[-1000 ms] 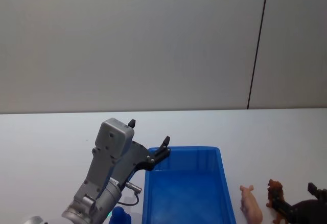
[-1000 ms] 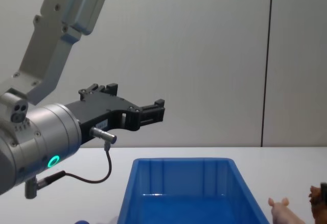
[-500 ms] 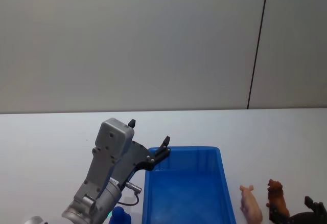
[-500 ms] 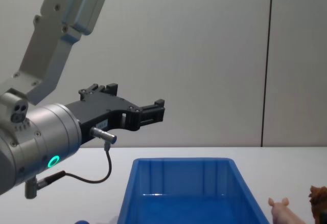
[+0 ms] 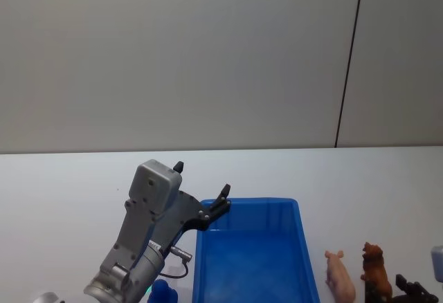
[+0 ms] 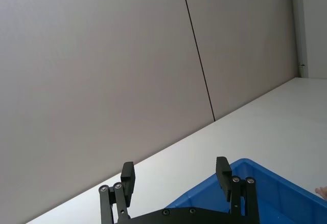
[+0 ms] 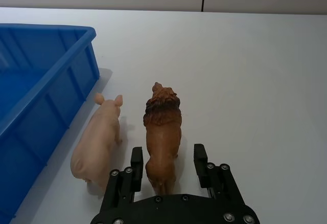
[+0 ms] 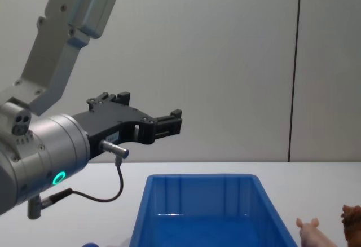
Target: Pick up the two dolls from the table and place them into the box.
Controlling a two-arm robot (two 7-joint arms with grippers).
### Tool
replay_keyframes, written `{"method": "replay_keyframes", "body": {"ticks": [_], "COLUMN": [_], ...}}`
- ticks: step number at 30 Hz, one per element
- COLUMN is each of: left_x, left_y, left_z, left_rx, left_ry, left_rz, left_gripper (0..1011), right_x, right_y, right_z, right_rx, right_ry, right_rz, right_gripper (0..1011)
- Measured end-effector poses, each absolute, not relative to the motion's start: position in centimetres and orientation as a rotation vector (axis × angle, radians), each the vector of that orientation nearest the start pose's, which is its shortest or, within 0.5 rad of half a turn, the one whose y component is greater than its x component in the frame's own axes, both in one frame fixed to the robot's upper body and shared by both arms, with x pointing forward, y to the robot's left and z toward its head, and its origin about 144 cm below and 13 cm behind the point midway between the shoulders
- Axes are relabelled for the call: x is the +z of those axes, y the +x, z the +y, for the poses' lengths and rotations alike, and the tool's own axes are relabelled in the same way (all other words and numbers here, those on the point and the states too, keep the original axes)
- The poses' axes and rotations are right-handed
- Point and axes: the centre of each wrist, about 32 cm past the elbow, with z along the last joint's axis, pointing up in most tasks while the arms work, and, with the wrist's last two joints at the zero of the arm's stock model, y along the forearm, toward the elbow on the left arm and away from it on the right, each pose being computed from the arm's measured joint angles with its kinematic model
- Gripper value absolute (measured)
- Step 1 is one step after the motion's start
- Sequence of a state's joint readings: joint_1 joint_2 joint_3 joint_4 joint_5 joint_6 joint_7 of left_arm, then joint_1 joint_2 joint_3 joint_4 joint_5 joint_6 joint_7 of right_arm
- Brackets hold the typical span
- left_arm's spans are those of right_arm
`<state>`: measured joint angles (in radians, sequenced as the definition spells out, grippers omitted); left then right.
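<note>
The two dolls stand side by side on the white table (image 7: 255, 55), just right of the blue box (image 7: 46, 75). They are a pale pink pig (image 7: 97, 139) and a brown lion-like figure (image 7: 162, 127). My right gripper (image 7: 168, 158) is closing, one finger on each side of the brown doll's rear end. In the head view the pig (image 5: 339, 275) and the brown doll (image 5: 374, 270) sit near the bottom right, with the right gripper (image 5: 410, 290) just behind them. My left gripper (image 5: 202, 180) hangs open in the air above the far left corner of the box (image 5: 252, 248).
The large grey left arm (image 8: 51, 145) with a looping cable stands left of the box (image 8: 197, 202). A plain wall with a dark vertical seam rises behind the table. Bare tabletop stretches to the right of the dolls and beyond the box.
My right gripper has moved down to the table, at the brown doll's rear end, and begun to close. The dolls, the box and the left arm have stayed in place.
</note>
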<state>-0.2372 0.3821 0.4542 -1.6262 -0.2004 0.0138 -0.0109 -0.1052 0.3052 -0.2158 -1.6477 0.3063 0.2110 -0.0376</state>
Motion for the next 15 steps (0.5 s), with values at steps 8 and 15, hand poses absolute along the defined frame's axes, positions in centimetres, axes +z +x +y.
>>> {"method": "replay_keyframes", "body": {"ticks": [8, 15], "left_x": [120.44, 120.45], "left_y": [49.2, 49.2], "left_z": [19.84, 19.84], "left_rx": [1.124, 1.124], "left_ry": [0.061, 0.061], "left_rz": [-0.268, -0.268], "left_gripper": [1001, 1001], "right_x": [112.18, 112.59], "right_y": [42.06, 42.0], "right_z": [-24.08, -23.83], "right_rx": [-1.355, -1.346], "right_ry": [-0.245, -0.238], "right_rz": [0.217, 0.185], "right_gripper": [404, 297]}}
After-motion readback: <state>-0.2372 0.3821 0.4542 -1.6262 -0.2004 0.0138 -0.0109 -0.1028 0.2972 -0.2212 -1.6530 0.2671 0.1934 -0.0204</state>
